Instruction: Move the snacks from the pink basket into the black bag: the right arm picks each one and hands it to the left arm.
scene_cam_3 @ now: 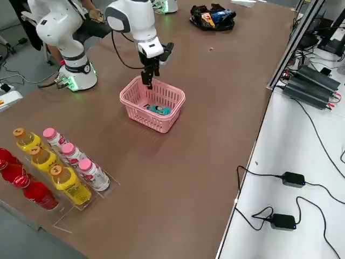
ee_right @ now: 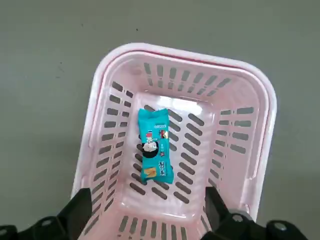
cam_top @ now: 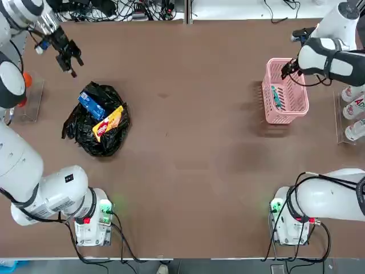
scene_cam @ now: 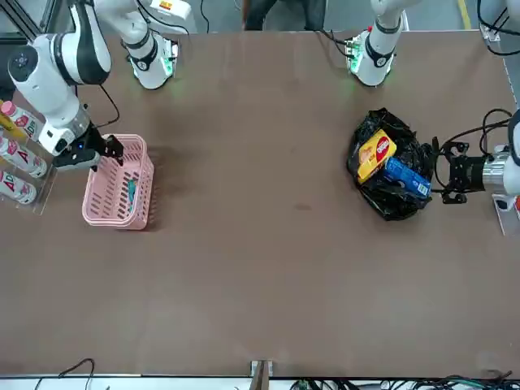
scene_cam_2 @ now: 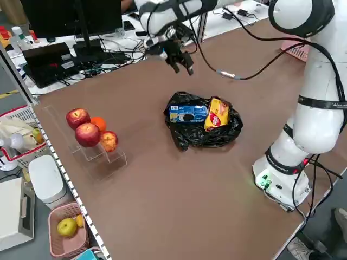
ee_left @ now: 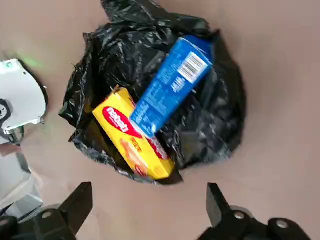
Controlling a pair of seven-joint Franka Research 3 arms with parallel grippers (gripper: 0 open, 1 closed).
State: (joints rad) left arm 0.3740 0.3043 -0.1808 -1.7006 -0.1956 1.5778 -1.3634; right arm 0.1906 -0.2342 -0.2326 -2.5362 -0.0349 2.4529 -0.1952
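By the table's left edge, the left side view shows red apples (scene_cam_2: 88, 135) and an orange fruit (scene_cam_2: 99, 123) that the top view half hides behind the arm. The left gripper (cam_top: 69, 57) is raised toward the far left corner, its fingers spread and holding nothing.

Next comes the black bag (cam_top: 85, 127), inward from the left edge, with the blue snack (cam_top: 92, 105) and the yellow snack (cam_top: 108, 123) lying in it, one end of the blue overlapping the yellow. Only the left wrist view shows the blue one's barcode plainly.

Toward the far right corner is the pink basket (cam_top: 293, 119). The last snack, the teal packet (cam_top: 276, 97), lies flat on its floor, touching no wall that I can see. The right gripper (cam_top: 290, 69) is above, much the nearer of the two, fingers wide apart with nothing between them.

The packet lies below the fingers, a little to the robot's left in both top and front views; those two disagree on nearer or farther. In the right wrist view its long axis runs across the closing line, so I judge they could pinch its narrow width once lowered.

Beside the right edge stand white bottles (cam_top: 355, 108); the right side view adds yellow bottles (scene_cam_3: 70, 185) and red ones (scene_cam_3: 36, 193).
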